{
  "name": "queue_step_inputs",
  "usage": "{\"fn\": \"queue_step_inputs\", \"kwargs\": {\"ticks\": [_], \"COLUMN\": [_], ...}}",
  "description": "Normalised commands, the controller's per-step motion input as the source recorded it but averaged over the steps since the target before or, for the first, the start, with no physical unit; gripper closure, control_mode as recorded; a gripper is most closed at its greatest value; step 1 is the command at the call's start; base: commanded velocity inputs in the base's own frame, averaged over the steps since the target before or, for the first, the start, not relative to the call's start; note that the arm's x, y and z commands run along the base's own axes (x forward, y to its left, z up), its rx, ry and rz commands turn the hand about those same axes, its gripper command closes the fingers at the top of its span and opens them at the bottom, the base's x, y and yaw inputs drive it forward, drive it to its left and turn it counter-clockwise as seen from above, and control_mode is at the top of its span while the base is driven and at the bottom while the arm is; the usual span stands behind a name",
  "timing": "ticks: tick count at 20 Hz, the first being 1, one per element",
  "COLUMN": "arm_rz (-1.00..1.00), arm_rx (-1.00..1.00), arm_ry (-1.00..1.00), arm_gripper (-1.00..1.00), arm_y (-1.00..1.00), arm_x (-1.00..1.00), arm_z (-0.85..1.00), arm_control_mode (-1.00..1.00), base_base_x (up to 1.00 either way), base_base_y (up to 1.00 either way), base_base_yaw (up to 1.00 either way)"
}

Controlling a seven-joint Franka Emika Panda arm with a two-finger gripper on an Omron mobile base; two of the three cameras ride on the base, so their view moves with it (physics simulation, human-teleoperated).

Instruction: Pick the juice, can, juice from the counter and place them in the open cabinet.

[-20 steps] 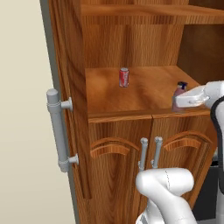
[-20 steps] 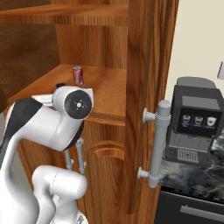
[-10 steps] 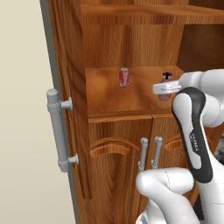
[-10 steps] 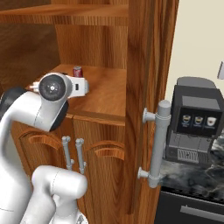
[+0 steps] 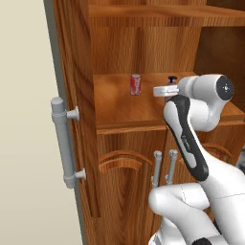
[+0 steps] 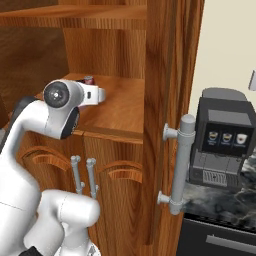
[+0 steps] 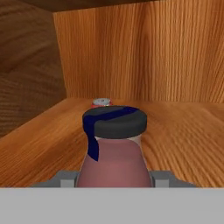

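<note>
Cabinet [image 5: 119, 43] open, arm reaching onto its middle shelf [image 5: 115, 107]. Can [image 5: 136, 84] already stands upright toward the shelf's back. Juice bottle [image 7: 114, 153], dark cap up, is clenched between the fingers [image 7: 66, 179] over the shelf, in front of the can. Judgement: lower it straight till the base seats, clear of the can, release, then withdraw level.

base cams flank cabinet [image 5: 124, 43], hand cam inside
</note>
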Motion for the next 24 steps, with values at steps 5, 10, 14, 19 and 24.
{"fn": "queue_step_inputs", "kwargs": {"ticks": [5, 10, 14, 19, 24], "arm_rz": [-0.01, 0.00, -0.03, -0.01, 0.00], "arm_rx": [0.00, 0.00, -0.01, 0.00, 0.00], "arm_ry": [-0.03, -0.02, 0.00, 0.01, 0.00], "arm_gripper": [1.00, 1.00, 1.00, 1.00, 1.00], "arm_y": [-0.11, -0.13, 0.07, 0.00, 0.00], "arm_x": [0.42, 0.32, 0.40, 0.41, 0.41], "arm_z": [-0.16, -0.18, -0.25, -0.15, -0.17], "arm_control_mode": [-1.00, -1.00, -1.00, -1.00, -1.00], "base_base_x": [0.00, 0.00, 0.00, 0.00, 0.00], "base_base_y": [0.00, 0.00, 0.00, 0.00, 0.00], "base_base_yaw": [0.00, 0.00, 0.00, 0.00, 0.00]}}
